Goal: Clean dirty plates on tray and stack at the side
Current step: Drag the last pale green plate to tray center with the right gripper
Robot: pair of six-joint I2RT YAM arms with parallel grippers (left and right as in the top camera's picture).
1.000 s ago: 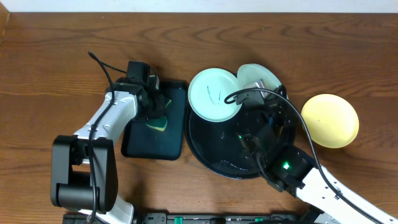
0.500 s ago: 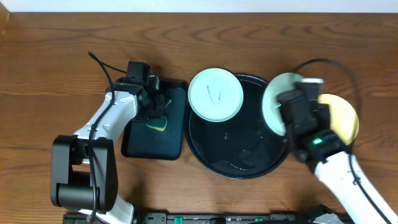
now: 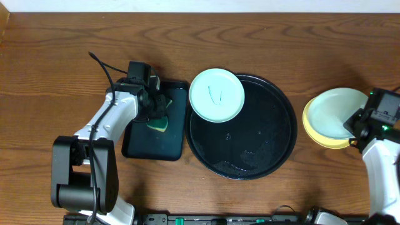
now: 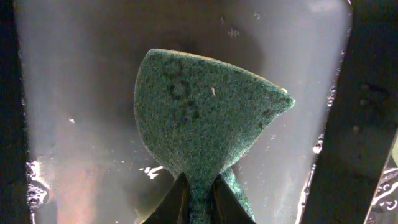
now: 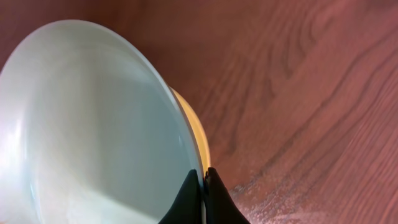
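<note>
The round black tray [image 3: 269, 150] sits mid-table. A mint-blue plate [image 3: 216, 94] with thin scribble marks lies on its upper left rim. My right gripper [image 3: 360, 122] is shut on the rim of the white plate [image 3: 334, 112], holding it over the pale yellow plate [image 3: 317, 132] at the right. In the right wrist view the white plate [image 5: 87, 124] fills the left, with the yellow rim [image 5: 194, 134] showing behind it at my fingertips [image 5: 203, 186]. My left gripper [image 3: 156, 111] is shut on a green sponge [image 4: 199, 118] over the rectangular tray.
The small rectangular black tray [image 3: 140, 147] lies left of the round tray, under the left gripper; it looks wet in the left wrist view [image 4: 81, 93]. Bare wooden table [image 3: 300, 44] lies around both trays.
My right arm carried the white plate rightward off the round tray and over the yellow plate. The left arm and sponge have not moved.
</note>
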